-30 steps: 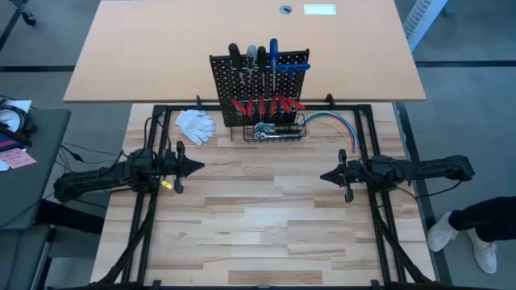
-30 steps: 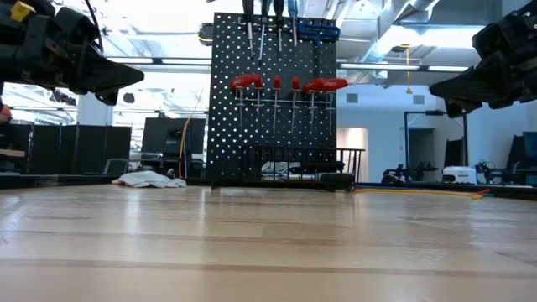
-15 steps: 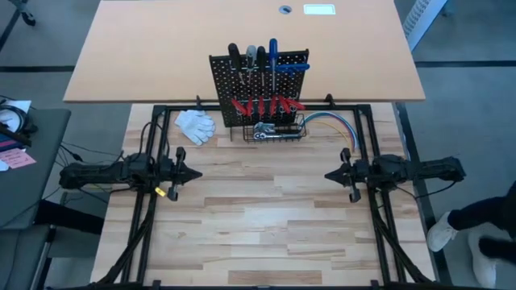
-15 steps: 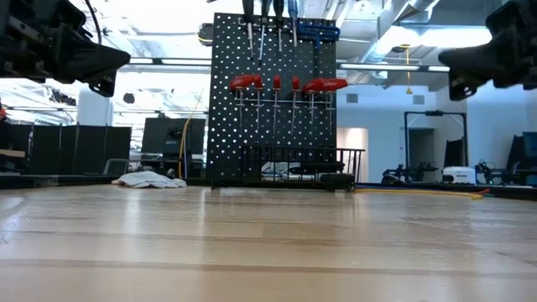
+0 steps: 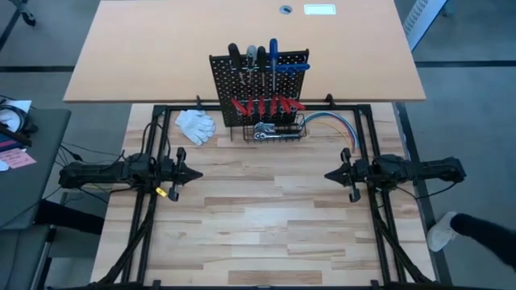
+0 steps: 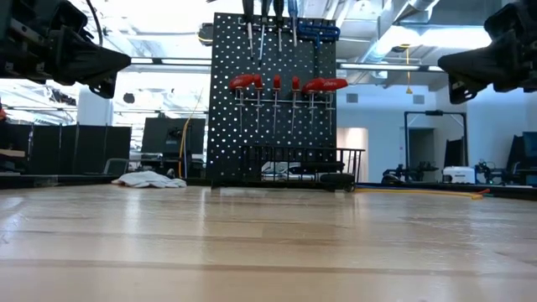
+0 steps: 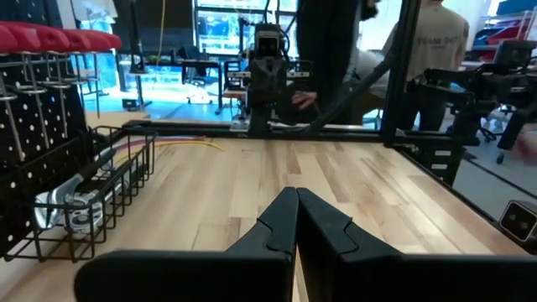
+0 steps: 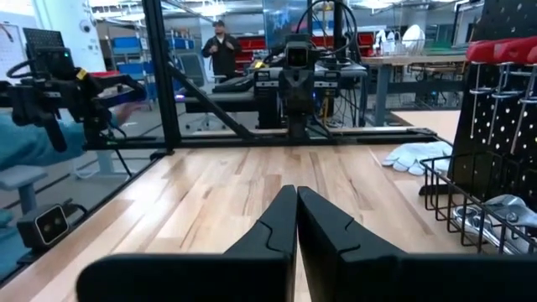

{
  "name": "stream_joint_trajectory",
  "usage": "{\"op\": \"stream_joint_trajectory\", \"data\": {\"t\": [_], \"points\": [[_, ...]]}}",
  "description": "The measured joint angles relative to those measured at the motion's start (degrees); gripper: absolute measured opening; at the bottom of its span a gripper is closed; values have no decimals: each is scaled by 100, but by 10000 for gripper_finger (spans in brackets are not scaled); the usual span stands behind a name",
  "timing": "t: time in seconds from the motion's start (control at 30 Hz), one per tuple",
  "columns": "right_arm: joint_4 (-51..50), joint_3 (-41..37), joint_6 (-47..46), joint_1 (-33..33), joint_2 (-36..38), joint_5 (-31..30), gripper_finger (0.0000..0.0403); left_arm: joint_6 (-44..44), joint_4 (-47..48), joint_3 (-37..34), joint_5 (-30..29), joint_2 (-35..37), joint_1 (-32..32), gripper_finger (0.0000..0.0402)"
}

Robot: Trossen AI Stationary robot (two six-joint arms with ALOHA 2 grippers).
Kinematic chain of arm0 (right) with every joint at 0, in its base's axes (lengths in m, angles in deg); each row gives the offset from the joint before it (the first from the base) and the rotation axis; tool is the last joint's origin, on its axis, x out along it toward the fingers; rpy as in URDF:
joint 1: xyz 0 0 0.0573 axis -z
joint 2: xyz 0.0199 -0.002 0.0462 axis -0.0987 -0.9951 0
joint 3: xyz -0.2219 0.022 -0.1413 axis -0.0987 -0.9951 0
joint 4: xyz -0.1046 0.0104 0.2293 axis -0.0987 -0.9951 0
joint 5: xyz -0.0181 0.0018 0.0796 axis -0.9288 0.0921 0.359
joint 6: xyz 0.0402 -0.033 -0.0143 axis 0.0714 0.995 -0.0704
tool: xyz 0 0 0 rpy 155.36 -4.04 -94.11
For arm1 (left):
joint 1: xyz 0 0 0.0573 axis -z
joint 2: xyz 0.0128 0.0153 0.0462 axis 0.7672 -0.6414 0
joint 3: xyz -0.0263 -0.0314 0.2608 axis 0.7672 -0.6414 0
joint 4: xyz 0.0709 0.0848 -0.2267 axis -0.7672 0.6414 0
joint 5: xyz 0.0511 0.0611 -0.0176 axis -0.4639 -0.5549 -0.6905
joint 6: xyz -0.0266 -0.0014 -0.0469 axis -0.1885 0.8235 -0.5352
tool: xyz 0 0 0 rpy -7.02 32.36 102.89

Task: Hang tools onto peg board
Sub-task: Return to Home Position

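Observation:
The black peg board (image 5: 260,80) stands upright at the table's far middle. Black-, grey- and blue-handled screwdrivers (image 5: 251,58) stick through its upper rings, and several red-handled tools (image 6: 285,84) hang in a row below. A chrome ratchet wrench (image 5: 266,130) lies in the wire basket (image 6: 302,161) at the board's base. My left gripper (image 5: 199,174) is shut and empty above the table's left side. My right gripper (image 5: 326,175) is shut and empty above the right side. Both point toward each other.
White gloves (image 5: 196,125) lie left of the peg board. A curved bundle of coloured cables (image 5: 334,122) lies to its right. A black frame (image 5: 161,109) borders the table. A person's legs (image 5: 476,234) show at the lower right, and people show in the room beyond.
The left gripper has drawn back from the table's middle toward the left edge, then stopped, and the right gripper has risen a little. Both stay shut. The tools have kept still.

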Motion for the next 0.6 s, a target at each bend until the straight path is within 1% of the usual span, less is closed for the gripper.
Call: {"op": "stream_joint_trajectory", "data": {"t": [0.6], "points": [[-13,-2,0,0,-27,2,18,1,-10,-1,0,-72,0,1]]}}
